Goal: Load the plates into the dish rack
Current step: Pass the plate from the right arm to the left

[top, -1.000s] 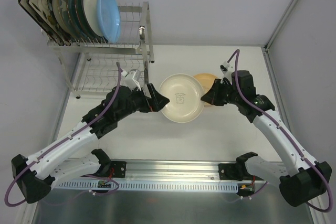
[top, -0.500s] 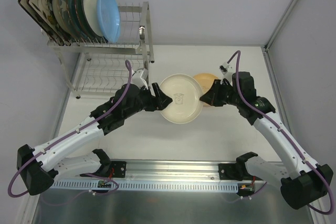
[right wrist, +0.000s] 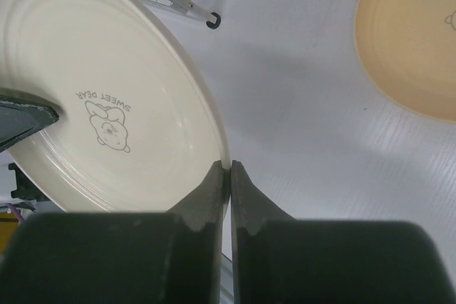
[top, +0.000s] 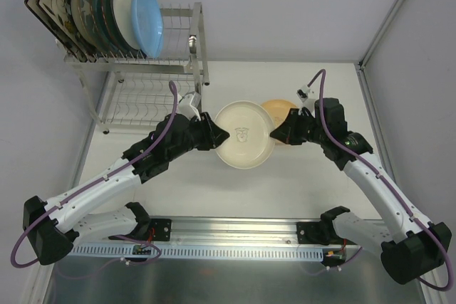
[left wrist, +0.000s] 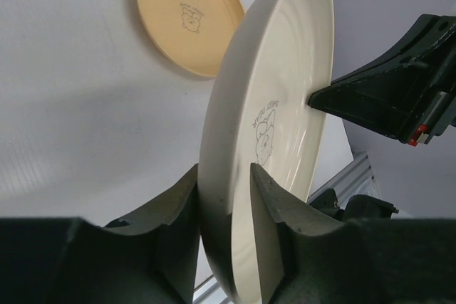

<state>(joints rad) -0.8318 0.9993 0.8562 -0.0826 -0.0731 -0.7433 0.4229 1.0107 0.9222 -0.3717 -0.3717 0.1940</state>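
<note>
A round cream plate (top: 244, 133) with a small bear print hangs tilted above the table between both arms. My left gripper (top: 217, 135) is closing on its left rim; in the left wrist view the fingers (left wrist: 267, 204) stand on either side of the plate (left wrist: 278, 105). My right gripper (top: 276, 133) is shut on the opposite rim, pinching the thin edge (right wrist: 229, 169) of the plate (right wrist: 107, 105). A pale yellow plate (top: 280, 109) lies flat on the table behind. The dish rack (top: 178, 13) stands at the back left, with several plates (top: 107, 8) upright in its upper tier, a light blue plate (top: 148, 21) last.
The rack's upper tier has free wire slots (top: 174, 51) to the right of the light blue plate. Its lower tier (top: 139, 101) shows bare wire. A metal rail (top: 235, 236) runs along the near table edge between the arm bases.
My left gripper moved right onto the cream plate's left rim and is closing on it. The right gripper kept its grip, and the plate shifted slightly.
</note>
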